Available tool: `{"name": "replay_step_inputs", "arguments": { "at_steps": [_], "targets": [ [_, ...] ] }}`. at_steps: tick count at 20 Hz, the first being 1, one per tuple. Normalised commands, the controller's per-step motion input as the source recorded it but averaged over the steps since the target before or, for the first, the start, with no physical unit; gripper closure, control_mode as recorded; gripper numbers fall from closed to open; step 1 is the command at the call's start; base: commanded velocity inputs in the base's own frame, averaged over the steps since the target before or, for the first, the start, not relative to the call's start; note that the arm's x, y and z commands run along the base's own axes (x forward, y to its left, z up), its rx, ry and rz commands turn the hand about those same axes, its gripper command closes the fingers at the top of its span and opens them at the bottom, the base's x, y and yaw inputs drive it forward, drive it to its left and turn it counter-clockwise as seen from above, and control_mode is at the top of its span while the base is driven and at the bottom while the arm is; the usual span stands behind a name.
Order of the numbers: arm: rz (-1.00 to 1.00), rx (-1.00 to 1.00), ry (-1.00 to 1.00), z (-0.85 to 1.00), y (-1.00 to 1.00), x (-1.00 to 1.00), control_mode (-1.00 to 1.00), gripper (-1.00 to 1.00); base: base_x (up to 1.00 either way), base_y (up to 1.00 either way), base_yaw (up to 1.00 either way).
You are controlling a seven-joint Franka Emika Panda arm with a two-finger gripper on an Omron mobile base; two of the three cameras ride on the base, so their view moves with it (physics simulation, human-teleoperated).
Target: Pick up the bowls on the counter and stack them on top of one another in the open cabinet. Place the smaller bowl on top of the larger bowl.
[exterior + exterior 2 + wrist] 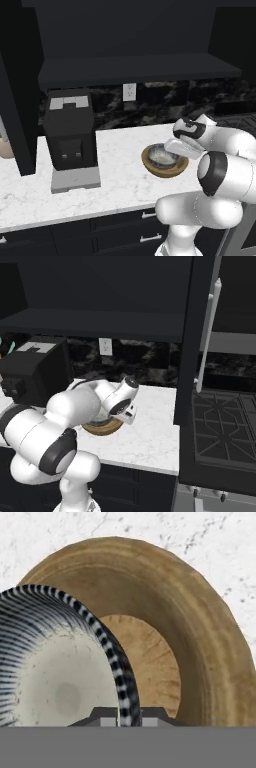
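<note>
The larger bowl (172, 171) (103, 428) (200, 637), wide and light-brown wood, sits on the white marble counter (120, 185) (150, 436). The smaller bowl (161, 155) (55, 677), grey with a striped dark rim and pale inside, is over the wooden bowl's hollow, off to one side; whether it rests on the wood I cannot tell. My gripper (171, 149) (122, 719) is shut on the small bowl's rim, one finger inside and one outside. The open cabinet (135, 70) (100, 323) is the dark recess above the counter, its shelf board bare.
A black boxy coffee machine (70, 135) (30, 373) stands on the counter to the left of the bowls. A dark cabinet door (192, 341) with a long silver handle stands open on the right. Beyond it lies a stove top (225, 431).
</note>
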Motion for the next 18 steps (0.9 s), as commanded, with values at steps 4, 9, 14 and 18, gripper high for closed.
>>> {"name": "replay_step_inputs", "arguments": {
  "at_steps": [4,9,14,18],
  "targets": [
    [0.00,0.00,0.01,-0.25,-0.01,0.05,-1.00,1.00,0.00,0.00,0.00],
    [0.00,0.00,0.00,-0.16,0.00,0.12,-1.00,1.00,0.00,0.00,0.00],
    [0.00,0.00,0.00,-0.01,0.00,0.09,-1.00,-1.00,0.00,0.00,0.00],
    [0.00,0.00,0.00,0.16,0.00,0.00,-1.00,-1.00,0.00,0.00,0.00]
  ]
}}
